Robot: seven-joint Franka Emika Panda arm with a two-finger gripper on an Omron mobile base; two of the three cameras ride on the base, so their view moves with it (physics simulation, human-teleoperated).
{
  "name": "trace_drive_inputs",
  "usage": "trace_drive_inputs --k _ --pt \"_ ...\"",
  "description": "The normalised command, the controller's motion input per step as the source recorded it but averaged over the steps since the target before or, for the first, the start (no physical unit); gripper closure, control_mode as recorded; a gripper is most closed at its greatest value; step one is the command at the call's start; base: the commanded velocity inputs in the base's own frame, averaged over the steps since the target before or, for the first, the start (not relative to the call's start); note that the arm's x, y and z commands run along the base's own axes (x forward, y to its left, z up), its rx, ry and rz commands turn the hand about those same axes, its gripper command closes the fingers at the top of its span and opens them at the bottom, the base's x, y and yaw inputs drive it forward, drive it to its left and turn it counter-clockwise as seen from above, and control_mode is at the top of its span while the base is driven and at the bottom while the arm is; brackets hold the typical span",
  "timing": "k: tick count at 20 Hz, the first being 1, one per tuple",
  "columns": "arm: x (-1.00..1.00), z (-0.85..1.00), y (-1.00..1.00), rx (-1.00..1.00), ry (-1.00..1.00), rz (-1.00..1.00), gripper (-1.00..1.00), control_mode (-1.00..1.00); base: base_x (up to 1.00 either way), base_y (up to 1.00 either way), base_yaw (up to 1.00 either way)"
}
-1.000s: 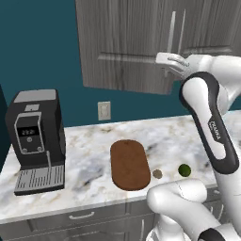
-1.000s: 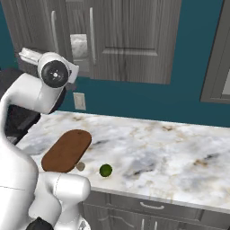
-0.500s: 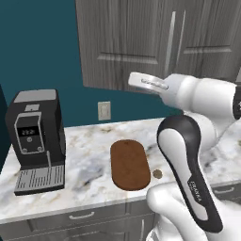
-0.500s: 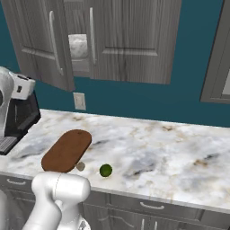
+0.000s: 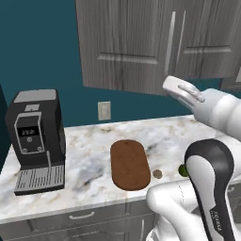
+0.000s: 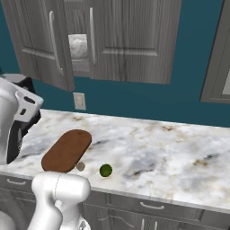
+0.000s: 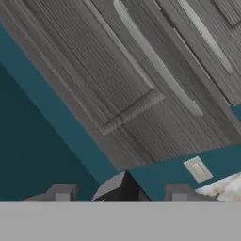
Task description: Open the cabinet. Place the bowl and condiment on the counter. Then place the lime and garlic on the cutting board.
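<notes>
The grey cabinet (image 6: pixel 130 40) has its left door (image 6: pixel 42 45) swung out toward me, and its right door is shut. Through the gap I see the marbled bowl (image 6: pixel 78 46) on the shelf; the condiment is hidden. On the marble counter (image 6: pixel 170 148) lies the reddish-brown cutting board (image 6: pixel 67 150), with the garlic (image 6: pixel 80 166) and the lime (image 6: pixel 106 170) just off its near end. My gripper (image 7: pixel 121 194) is open and empty. It hangs below and in front of the open door's bar handle (image 7: pixel 155 61), apart from it. The white hand (image 5: pixel 182 90) is above the counter.
A black coffee machine (image 5: pixel 35 139) stands at the counter's left end. A wall outlet (image 5: pixel 104 110) sits under the cabinet. A grey-framed window is at the far right. Drawers (image 6: pixel 152 206) run below the counter's front edge.
The left cabinet door has swung a little further open. My gripper let go of its handle, opened, and moved down and away from the door.
</notes>
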Motion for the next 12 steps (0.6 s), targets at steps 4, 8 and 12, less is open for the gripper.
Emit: trace_drive_inputs --k 4,8,12 --pt "0.00 0.08 -1.00 0.30 0.21 -0.02 -1.00 -1.00 0.00 0.00 0.00" --pt "0.00 0.30 -0.96 0.28 0.32 0.00 -1.00 -1.00 0.00 0.00 0.00" --pt "0.13 0.56 -0.57 0.21 0.42 0.00 -1.00 -1.00 0.00 0.00 0.00"
